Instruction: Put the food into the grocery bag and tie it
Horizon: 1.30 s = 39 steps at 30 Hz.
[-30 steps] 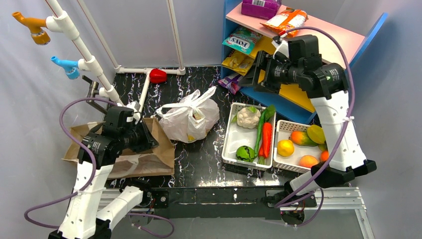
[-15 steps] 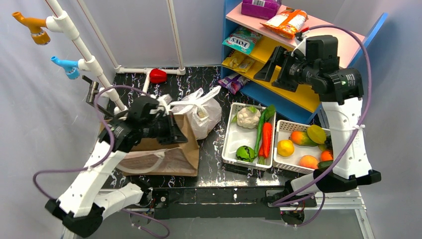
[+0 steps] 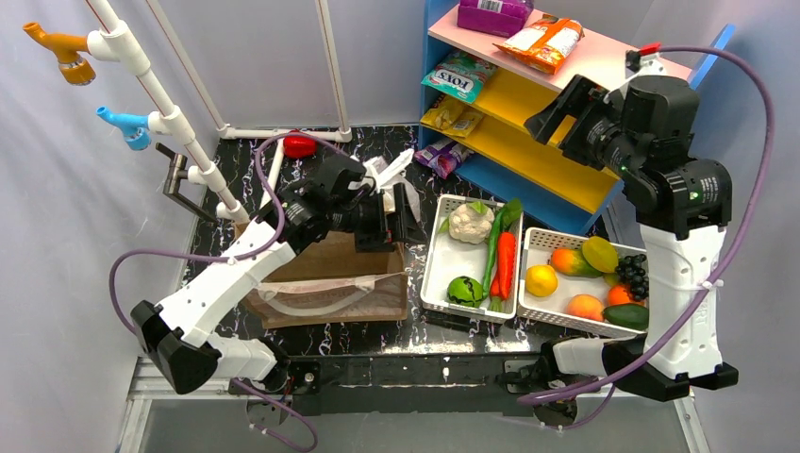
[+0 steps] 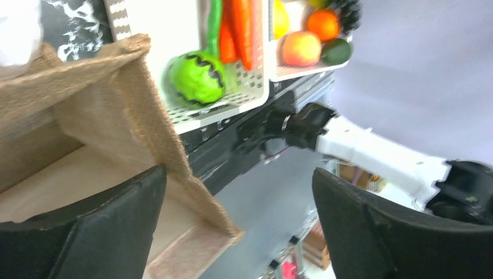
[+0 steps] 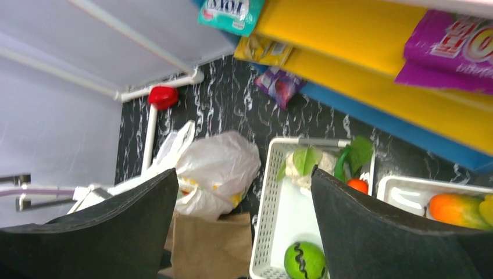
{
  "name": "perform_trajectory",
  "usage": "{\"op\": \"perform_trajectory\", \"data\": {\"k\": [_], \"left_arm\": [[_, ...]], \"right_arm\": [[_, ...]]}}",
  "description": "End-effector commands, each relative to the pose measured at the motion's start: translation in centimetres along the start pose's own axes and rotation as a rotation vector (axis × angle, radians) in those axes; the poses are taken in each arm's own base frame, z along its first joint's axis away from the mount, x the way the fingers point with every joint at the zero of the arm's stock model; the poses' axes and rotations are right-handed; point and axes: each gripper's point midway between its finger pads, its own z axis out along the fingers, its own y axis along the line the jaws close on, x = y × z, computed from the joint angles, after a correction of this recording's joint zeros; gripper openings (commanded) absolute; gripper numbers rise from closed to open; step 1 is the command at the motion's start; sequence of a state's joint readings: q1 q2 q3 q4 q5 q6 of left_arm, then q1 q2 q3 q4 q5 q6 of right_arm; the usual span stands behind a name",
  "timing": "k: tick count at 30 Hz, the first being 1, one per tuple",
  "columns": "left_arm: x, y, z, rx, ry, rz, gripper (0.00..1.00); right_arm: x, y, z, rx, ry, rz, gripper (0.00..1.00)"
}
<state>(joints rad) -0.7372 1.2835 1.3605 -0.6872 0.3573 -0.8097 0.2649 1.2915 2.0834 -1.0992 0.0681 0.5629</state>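
The grocery bag (image 5: 218,168) is located near the middle of the worktop (image 3: 368,151), toward the far edge, just beyond the brown paper bag (image 3: 325,260) that occupies the near left area. Something yellowish can be made out through the thin plastic, so part of the food is judged to be loaded; whether the handles are knotted cannot be told. More food is held in two white baskets toward the near right corner: a cauliflower (image 3: 470,223), a carrot (image 3: 507,264) and a green striped melon (image 3: 464,290) in the left basket (image 3: 432,269), and a mango (image 3: 598,253) and grapes (image 3: 632,276), among other fruit, in the right basket (image 3: 552,232). The left claw (image 3: 401,215) is positioned over the open mouth of the brown paper bag, beside the grocery bag, with its jaws spread wide and nothing held between them. The right claw (image 3: 564,102) is raised high at the far right, level with the shelf (image 3: 528,156), likewise spread wide and empty. The loading step is judged to be in hand, at a point between grasps. For the next move, the right claw is to be brought to a snack packet on the shelf and closed across its width, while the brown paper bag is to be stood upright by the other.
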Motion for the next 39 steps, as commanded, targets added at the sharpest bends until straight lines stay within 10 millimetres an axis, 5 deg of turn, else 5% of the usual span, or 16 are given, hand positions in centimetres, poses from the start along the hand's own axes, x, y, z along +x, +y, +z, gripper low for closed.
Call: {"op": "perform_trajectory", "data": {"k": [1,6,10,16,23,30,39], "left_arm": [[-2.9,-4.9,-3.1,0.121,-0.123,0.073,0.98],[-4.5,-6.2,-7.2,0.084,-0.225,0.134,0.98],[-5.5,-4.2,-11.3,-0.078,-0.338,0.204,0.98],[-6.7,2.3,-19.0,-0.424,-0.576,0.218,0.98],[-4.6,8.4,-26.4,-0.746,-0.667,0.186,0.98],[-3.3,10.1,-29.5,-0.833,-0.711,0.176,0.98],[-2.2,10.8,-26.8,-0.874,-0.444,0.215,0.98]], "right_arm": [[-5.7,0.1,-0.7,0.025,-0.248,-0.006,0.91],[-8.9,0.5,-0.3,0.023,-0.354,-0.009,0.92],[-10.3,0.9,0.9,0.008,-0.352,0.001,0.92],[-10.5,0.4,3.8,-0.013,-0.300,0.044,0.92],[-11.7,-1.5,6.7,-0.028,-0.260,0.142,0.92],[-12.5,-3.5,9.7,-0.043,-0.219,0.246,0.93],[-13.6,-5.4,14.1,-0.058,-0.190,0.328,0.93]]}}
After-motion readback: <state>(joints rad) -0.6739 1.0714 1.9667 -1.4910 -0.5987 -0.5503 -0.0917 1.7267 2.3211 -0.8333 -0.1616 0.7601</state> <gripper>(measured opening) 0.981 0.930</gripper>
